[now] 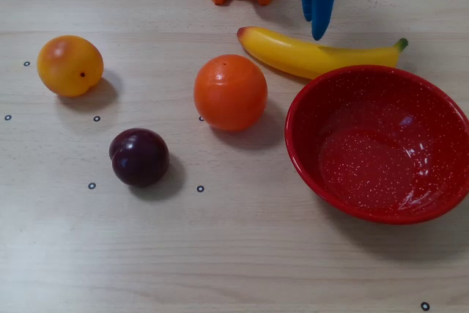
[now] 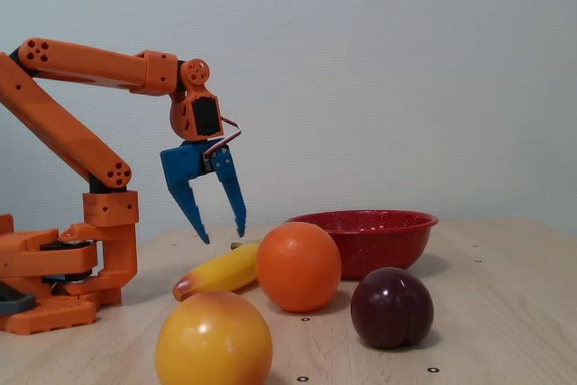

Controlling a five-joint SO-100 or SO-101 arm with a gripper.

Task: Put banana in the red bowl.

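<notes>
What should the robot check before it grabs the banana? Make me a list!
1. Claw open: ok, its fingers are spread apart.
2. Claw empty: ok, nothing is between the fingers.
3. Banana free to grab: ok, it lies on the table with nothing on top.
4. Claw over the banana: not yet in the overhead view; it hangs just behind, not touching.
5. Red bowl empty: ok.
6. Orange ball out of the way: ok, apart from the banana.
</notes>
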